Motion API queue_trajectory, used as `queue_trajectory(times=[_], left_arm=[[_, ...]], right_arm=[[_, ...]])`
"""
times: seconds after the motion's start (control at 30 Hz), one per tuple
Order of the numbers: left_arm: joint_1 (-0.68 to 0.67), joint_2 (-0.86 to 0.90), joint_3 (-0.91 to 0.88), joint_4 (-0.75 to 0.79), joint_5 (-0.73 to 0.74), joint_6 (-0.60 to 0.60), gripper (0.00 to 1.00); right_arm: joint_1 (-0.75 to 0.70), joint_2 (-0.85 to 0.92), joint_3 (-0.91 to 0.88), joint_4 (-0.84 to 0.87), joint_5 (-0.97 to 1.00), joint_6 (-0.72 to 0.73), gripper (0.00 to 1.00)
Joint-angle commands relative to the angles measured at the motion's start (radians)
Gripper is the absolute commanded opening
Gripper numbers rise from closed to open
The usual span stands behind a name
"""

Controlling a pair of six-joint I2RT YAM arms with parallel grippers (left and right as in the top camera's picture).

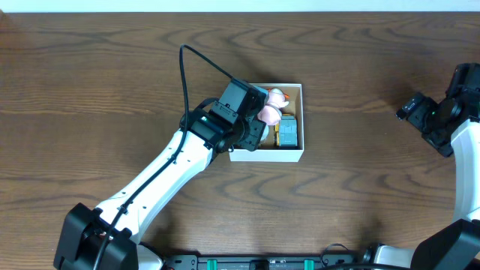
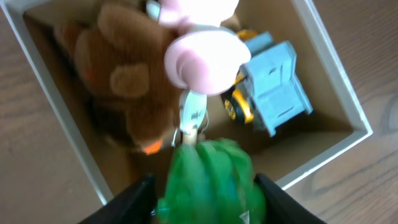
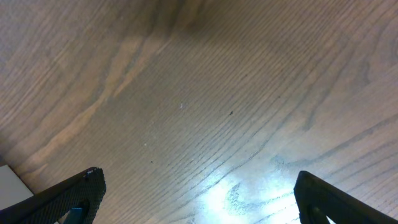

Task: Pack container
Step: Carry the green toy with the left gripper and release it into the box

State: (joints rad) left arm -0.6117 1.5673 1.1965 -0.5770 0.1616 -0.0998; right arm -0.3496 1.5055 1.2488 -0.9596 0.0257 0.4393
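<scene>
**Left hand over the container with a green toy; right hand spread above bare worktop**

Overhead: the left arm reaches across the wooden worktop and its left hand hangs over the container, covering the side of the box nearest that arm. Just beyond the hand, inside the box, a pink toy and a blue truck show. The right hand is well apart from the box, at the far side of the worktop, with nothing under it but wood.

Left wrist: the left hand is opening around a green toy, which fills the gap between its dark fingers. The green toy is blurred, so I cannot tell its form. Ahead of the fingertips lies the container, white-rimmed and tan inside. In it a brown plush sits to one side, the pink toy rests partly on top of it, and the blue truck, with yellow wheels, lies beside them against the opposite wall.

Right wrist: the right hand is released, its fingers wide apart and holding nothing. Below and ahead of it is only wood grain, apart from a white corner at the edge of the view, beside one finger.
</scene>
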Motion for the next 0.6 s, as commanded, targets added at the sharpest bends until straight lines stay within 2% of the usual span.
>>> queue_trajectory(times=[0.0,0.03,0.27,0.3,0.5,0.57], left_arm=[[0.000,-0.006,0.010,0.015,0.003,0.014,0.56],[0.000,-0.006,0.010,0.018,0.003,0.014,0.62],[0.000,-0.006,0.010,0.018,-0.001,0.014,0.62],[0.000,-0.007,0.010,0.014,-0.018,0.014,0.63],[0.008,-0.032,0.010,-0.038,-0.231,0.013,0.80],[0.033,-0.055,0.010,-0.055,-0.274,0.013,0.83]], right_arm=[[-0.002,0.006,-0.004,0.002,0.000,-0.011,0.99],[-0.002,0.006,-0.004,0.002,0.000,-0.011,0.99],[-0.002,0.006,-0.004,0.002,0.000,-0.011,0.99],[-0.002,0.006,-0.004,0.002,0.000,-0.011,0.99],[-0.002,0.006,-0.004,0.002,0.000,-0.019,0.99],[0.004,0.006,-0.004,0.002,-0.009,-0.033,0.99]])
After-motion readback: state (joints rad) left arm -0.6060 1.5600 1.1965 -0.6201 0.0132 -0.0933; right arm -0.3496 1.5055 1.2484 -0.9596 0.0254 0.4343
